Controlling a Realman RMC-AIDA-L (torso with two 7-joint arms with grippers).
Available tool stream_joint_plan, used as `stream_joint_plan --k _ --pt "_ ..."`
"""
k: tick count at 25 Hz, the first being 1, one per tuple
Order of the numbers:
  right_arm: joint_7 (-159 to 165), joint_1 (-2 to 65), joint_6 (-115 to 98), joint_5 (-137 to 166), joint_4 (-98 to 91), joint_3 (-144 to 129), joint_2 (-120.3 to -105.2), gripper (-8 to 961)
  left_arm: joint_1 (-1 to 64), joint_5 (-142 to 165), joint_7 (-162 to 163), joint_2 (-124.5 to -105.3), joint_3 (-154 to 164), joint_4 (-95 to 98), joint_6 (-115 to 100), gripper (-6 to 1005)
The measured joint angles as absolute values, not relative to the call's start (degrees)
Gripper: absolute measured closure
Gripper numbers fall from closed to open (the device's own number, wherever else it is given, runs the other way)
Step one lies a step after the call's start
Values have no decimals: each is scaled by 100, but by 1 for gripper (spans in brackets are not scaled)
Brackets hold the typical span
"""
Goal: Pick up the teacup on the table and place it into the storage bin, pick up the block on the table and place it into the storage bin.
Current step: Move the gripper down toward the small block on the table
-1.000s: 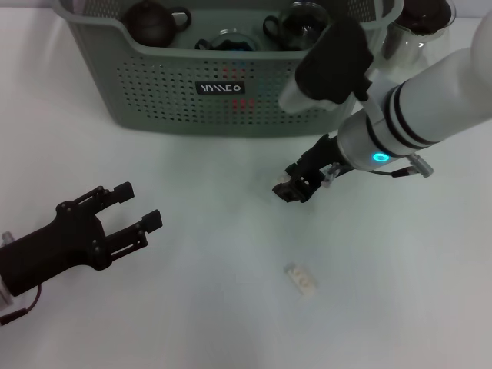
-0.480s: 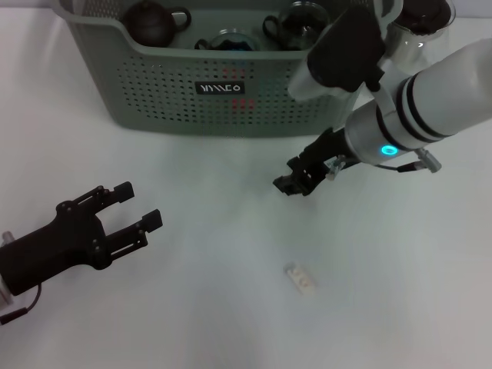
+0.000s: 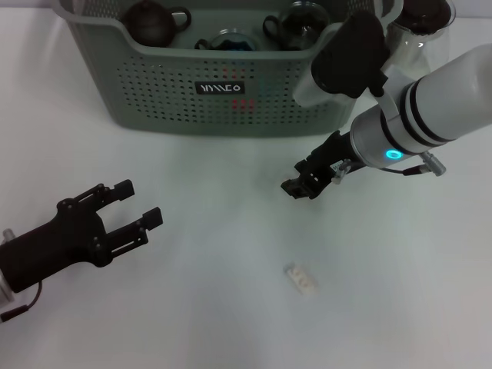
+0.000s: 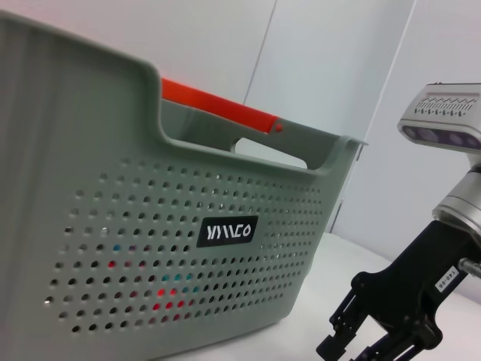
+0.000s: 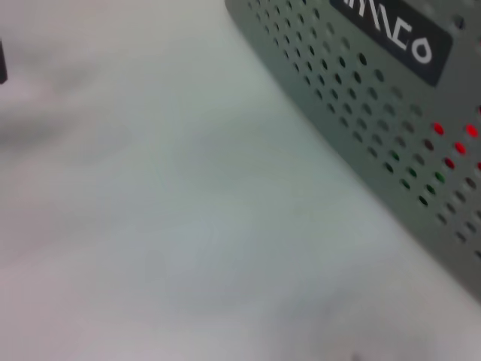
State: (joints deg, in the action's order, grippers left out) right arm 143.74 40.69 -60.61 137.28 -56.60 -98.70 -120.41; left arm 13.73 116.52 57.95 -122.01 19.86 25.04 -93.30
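The grey-green storage bin [image 3: 161, 84] stands at the back of the white table, and it also fills the left wrist view [image 4: 150, 248]. Glass cups with dark handles [image 3: 296, 21] lie inside it next to a brown teapot [image 3: 150, 21]. No teacup shows on the table itself. A small pale block [image 3: 301, 279] lies on the table at front centre. My right gripper [image 3: 302, 184] hangs in front of the bin, a hand's width behind the block, closed on something small. The left wrist view shows it too [image 4: 361, 347]. My left gripper [image 3: 137, 206] rests open at the front left.
A clear glass pitcher with a black lid [image 3: 421, 23] stands behind the bin's right corner, close to my right arm. White tabletop [image 3: 215, 254] lies between the two grippers.
My right gripper has drifted slightly to the right and the arm has shifted with it. The left arm and the block have not moved.
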Motion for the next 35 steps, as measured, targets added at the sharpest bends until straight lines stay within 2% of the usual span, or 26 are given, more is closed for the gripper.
stream_joint_plan --k 35 --pt "14399 4137 -5755 13629 -5365 -10118 -12076 649 1349 11654 5792 -12224 1994 2496 -9263 238"
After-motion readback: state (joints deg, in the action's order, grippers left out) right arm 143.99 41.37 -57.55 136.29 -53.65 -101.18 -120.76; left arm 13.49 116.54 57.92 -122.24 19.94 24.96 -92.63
